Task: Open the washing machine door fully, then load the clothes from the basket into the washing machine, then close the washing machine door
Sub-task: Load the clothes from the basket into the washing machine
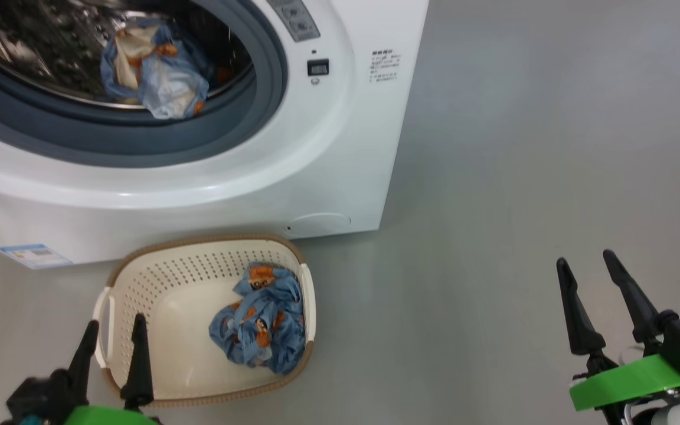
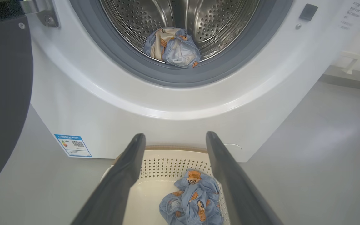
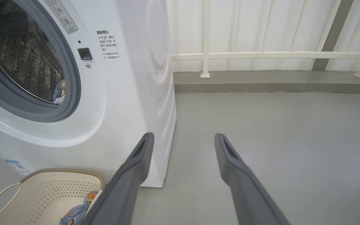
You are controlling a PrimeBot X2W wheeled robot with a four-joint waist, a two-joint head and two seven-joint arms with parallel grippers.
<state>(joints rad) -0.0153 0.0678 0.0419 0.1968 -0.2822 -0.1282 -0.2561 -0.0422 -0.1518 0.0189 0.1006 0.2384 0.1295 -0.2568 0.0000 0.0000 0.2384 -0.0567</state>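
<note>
A white front-loading washing machine (image 1: 328, 147) is seen with its round opening turned toward the robot. The steel perforated drum (image 2: 211, 22) is ringed by a grey rubber gasket (image 2: 180, 78), and a blue label sticker (image 2: 72, 145) is fixed low on the front panel. The door (image 2: 2, 93) is swung wide at the machine's left, hung from a metal hinge (image 2: 47, 15); only its dark face is shown.

A light-blue garment (image 1: 154, 68) printed with orange and brown is crumpled at the bottom of the drum, just behind the gasket, with pale cloth turned outward. A second garment (image 1: 263, 319) of the same print is bunched in the basket (image 1: 157, 295), against its right wall – the heap is drawn out from the far side toward the near side.

The basket – cream-white, perforated, brown-rimmed – is set on the grey floor (image 1: 523, 177) just in front of the machine, a handle at each side.

The left end effector (image 1: 115, 323) is held open and empty over the basket's near left edge, fingers pointed toward the machine. The right end effector (image 1: 585, 260) is likewise spread and empty, well apart to the right above bare floor.
</note>
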